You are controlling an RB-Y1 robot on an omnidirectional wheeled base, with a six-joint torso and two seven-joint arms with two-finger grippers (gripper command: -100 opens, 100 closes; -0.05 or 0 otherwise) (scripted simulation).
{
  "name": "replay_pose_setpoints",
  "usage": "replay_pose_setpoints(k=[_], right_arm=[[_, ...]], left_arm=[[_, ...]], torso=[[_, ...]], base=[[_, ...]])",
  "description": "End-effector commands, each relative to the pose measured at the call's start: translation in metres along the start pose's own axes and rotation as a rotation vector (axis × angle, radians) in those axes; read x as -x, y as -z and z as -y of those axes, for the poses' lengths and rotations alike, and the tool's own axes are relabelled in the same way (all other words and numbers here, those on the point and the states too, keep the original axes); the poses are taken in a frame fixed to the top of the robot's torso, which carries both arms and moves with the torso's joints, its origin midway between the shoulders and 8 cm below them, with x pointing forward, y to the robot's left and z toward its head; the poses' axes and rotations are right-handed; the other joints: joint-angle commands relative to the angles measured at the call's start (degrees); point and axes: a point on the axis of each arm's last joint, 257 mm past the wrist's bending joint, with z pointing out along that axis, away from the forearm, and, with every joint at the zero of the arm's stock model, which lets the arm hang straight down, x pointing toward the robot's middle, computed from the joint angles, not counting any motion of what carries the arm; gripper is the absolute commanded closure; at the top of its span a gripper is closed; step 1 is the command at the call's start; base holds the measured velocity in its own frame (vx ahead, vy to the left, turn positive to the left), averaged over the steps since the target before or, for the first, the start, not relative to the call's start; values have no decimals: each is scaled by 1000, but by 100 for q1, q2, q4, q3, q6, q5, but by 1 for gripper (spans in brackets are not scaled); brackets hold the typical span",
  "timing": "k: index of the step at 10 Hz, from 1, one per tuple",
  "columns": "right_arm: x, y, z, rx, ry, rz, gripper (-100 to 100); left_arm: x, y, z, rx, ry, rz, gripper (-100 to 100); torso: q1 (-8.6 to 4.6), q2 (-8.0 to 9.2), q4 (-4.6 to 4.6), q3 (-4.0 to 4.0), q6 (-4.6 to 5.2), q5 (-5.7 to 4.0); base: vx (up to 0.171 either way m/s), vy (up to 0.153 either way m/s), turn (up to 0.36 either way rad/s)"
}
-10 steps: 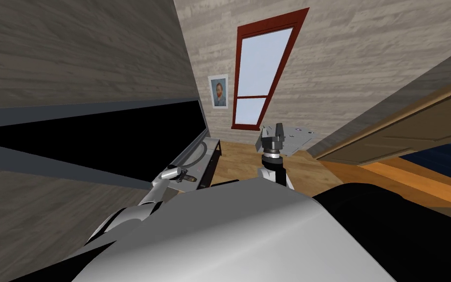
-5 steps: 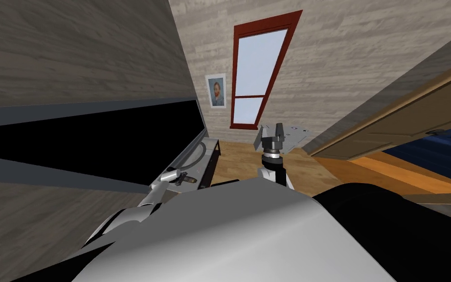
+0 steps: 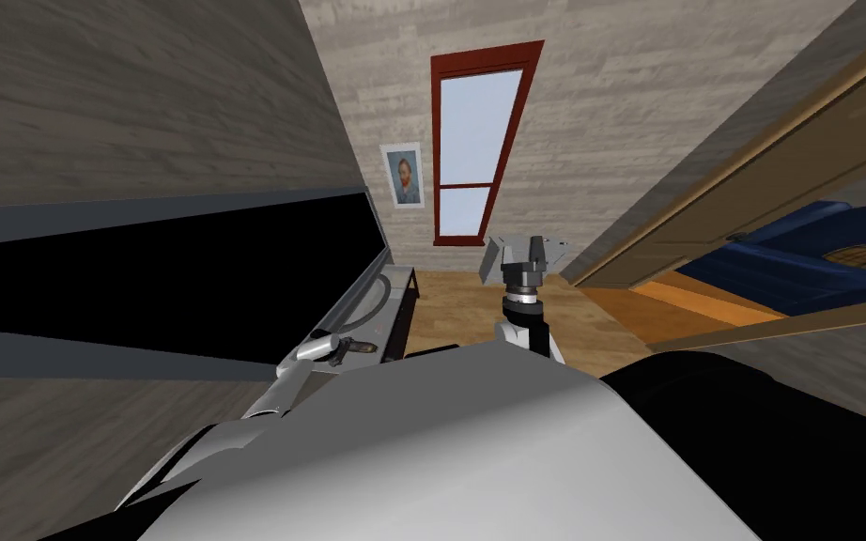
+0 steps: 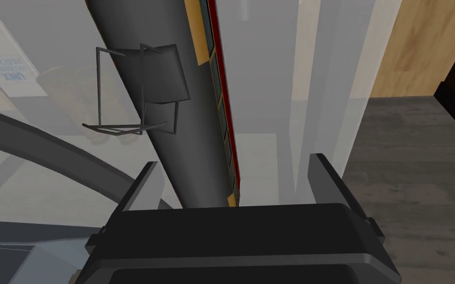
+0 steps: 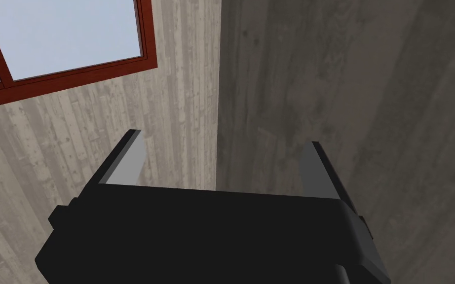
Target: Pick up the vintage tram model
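Item: tram model [image 4: 187, 143], with a dark grey roof, a red-and-yellow side and a thin wire frame [image 4: 137, 93] standing on the roof.

Location: it lay on the pale grey surface [image 4: 266, 167] beside a curved dark band [image 4: 39, 148]. Its length ran between the fingers of my left hand [image 4: 234, 162].

Left hand: fingers were spread, one close against the roof and the other well apart from it; nothing was pinched.

Right hand [image 3: 522, 252]: I had it raised ahead of the chest, fingers spread and holding nothing.

Surroundings: wooden floor [image 4: 419, 44] showed past the surface's edge.
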Motion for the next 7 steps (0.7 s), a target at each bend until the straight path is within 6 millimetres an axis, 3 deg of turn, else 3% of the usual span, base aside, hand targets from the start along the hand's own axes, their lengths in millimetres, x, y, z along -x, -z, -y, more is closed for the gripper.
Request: replay_pose_setpoints(k=[1,2,3,4,5,7], right_arm=[[0,0,0,0,0,0,0],[0,0,0,0,0,0,0],[0,0,0,0,0,0,0],[0,0,0,0,0,0,0],[0,0,0,0,0,0,0],[0,0,0,0,0,0,0]], left_arm=[[4,-2,-11,8,31,5,-100],[4,-2,-11,8,31,5,-100],[9,-4,-33,19,82,11,-100],[9,-4,-33,19,86,11,-100],[14,-5,-56,31,137,18,-100],[18,-5,-79,43,194,24,-100]], torso=[[0,0,0,0,0,0],[9,-5,-3,-4,-4,4],[-21,-35,-8,-20,3,-1],[-25,-40,-11,-24,0,-4],[-13,-30,-9,-19,-2,-1],[16,8,-1,2,-2,4]], base=[[-45,46,-150],[46,-61,-311],[51,-66,-392],[-2,-18,-263],[-43,11,-380],[-90,53,-365]])
